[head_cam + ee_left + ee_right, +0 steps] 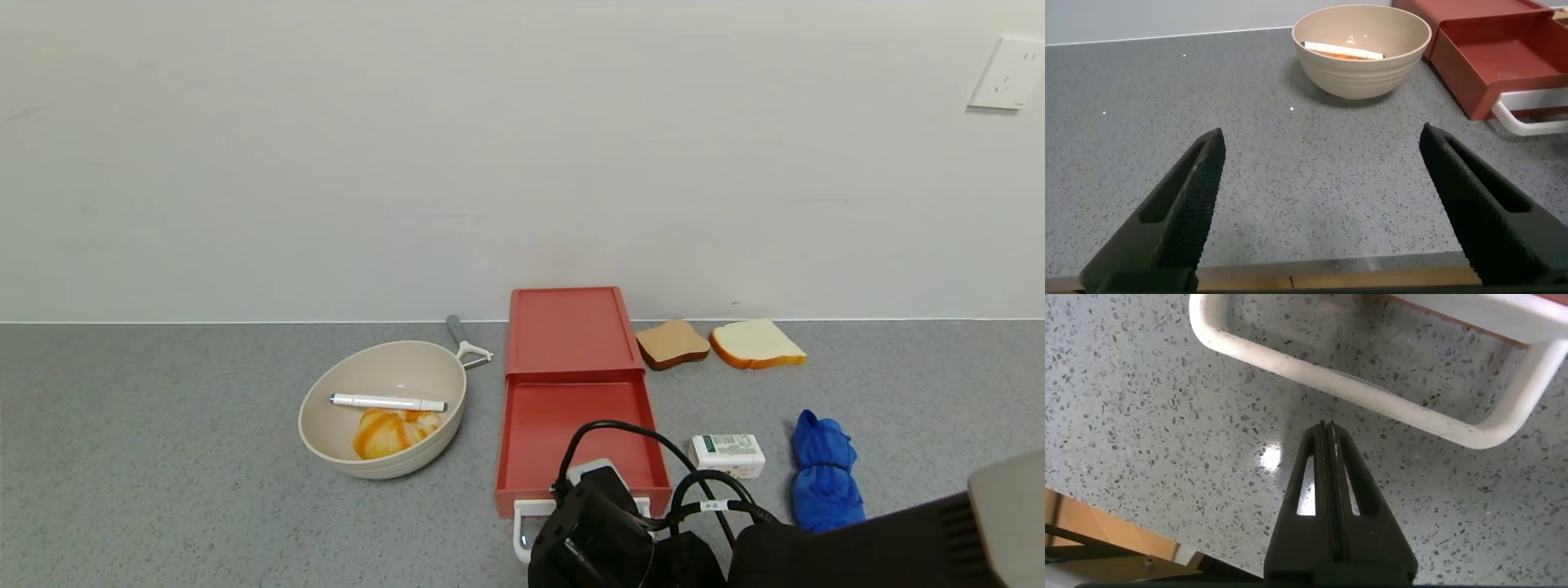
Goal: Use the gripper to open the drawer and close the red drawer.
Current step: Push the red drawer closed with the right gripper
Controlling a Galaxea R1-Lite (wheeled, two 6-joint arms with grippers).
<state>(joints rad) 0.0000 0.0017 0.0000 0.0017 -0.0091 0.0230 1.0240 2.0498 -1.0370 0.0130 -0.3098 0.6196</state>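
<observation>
Your red drawer [571,408] sits mid-counter against the wall, tray pulled out, bare inside, white handle [1372,376] forward. The right gripper [1327,437], jaws pressed together, hovers just short of that handle. Beside it, the bowl [326,433] holds a pen [388,402] and bread [392,431]. The left gripper [1323,188] hangs apart-jawed.

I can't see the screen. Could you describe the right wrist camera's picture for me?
A shut black claw points at a speckled grey countertop, its tip just short of the drawer's white loop handle, not touching it. A strip of the red drawer shows beyond the handle.
</observation>
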